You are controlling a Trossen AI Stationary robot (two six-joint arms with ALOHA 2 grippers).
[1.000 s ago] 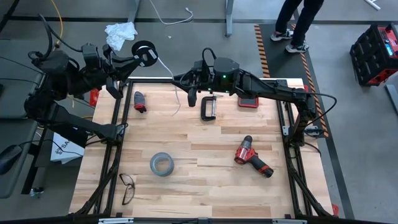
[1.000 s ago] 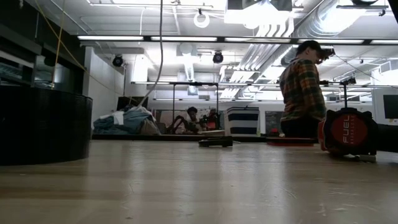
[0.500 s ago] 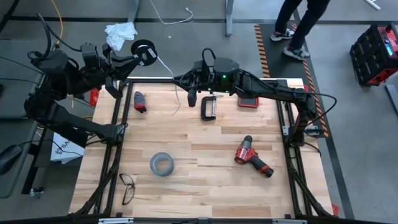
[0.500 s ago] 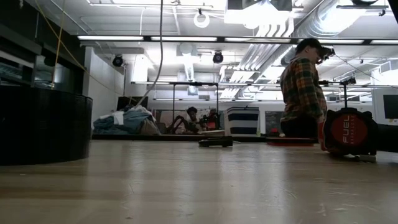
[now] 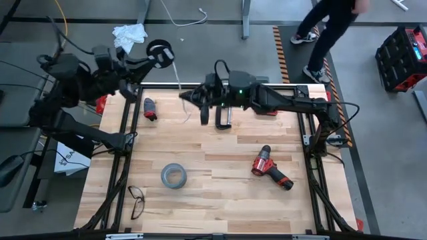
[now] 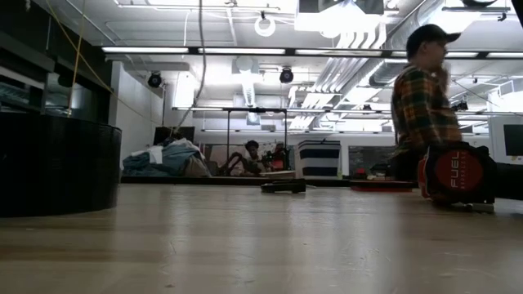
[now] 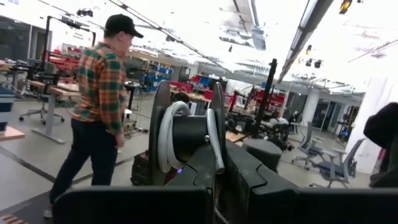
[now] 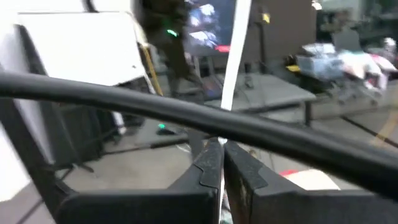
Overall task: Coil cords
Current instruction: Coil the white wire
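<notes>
Where grippers pinch it, cord (image 5: 177,79) runs lengthwise toward spool (image 5: 159,51).

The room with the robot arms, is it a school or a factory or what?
Most likely a workshop or robot lab: a wooden workbench holds a red drill and a black clamp, and exposed ducts run across the ceiling.

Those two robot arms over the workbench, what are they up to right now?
They are winding a thin white cord onto a small black spool. The left gripper is shut on the spool, held up past the table's far left corner. The right gripper is shut on the cord, just over the table's far edge. A tape roll, drill, clamp and glasses lie unused.
</notes>
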